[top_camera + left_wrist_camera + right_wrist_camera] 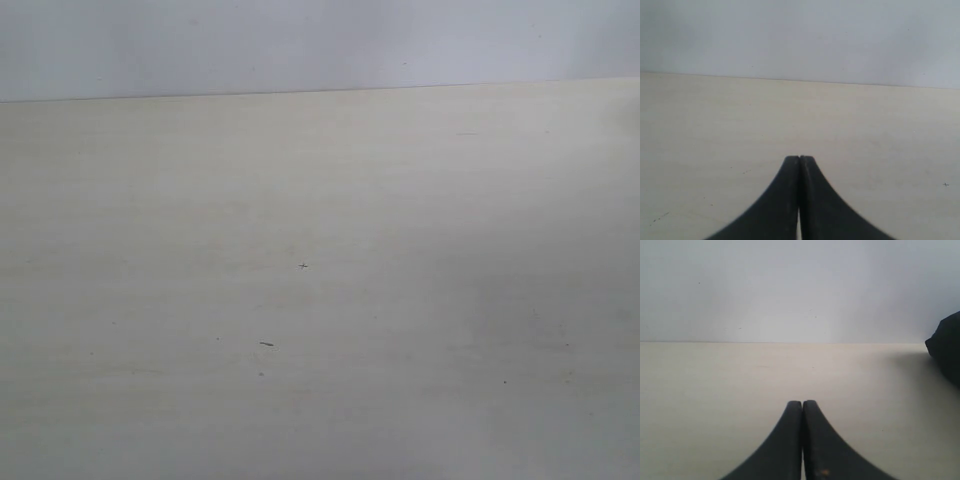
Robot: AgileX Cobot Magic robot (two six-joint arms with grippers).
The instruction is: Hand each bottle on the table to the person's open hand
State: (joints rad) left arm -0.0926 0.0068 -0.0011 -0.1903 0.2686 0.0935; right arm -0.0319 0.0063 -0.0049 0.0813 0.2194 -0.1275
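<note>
The pale beige table (320, 300) fills the exterior view, with only a few tiny dark specks on it. No bottle shows in any view, and no hand is in sight. Neither arm appears in the exterior view. In the left wrist view my left gripper (799, 158) hangs above the table (715, 130) with its two black fingers pressed together and nothing between them. My right gripper (802, 402) is likewise shut and empty above the table (715, 385).
A light grey wall (300, 45) rises behind the table's far edge. A dark rounded object (946, 352) sits at the edge of the right wrist view, on the table; what it is I cannot tell.
</note>
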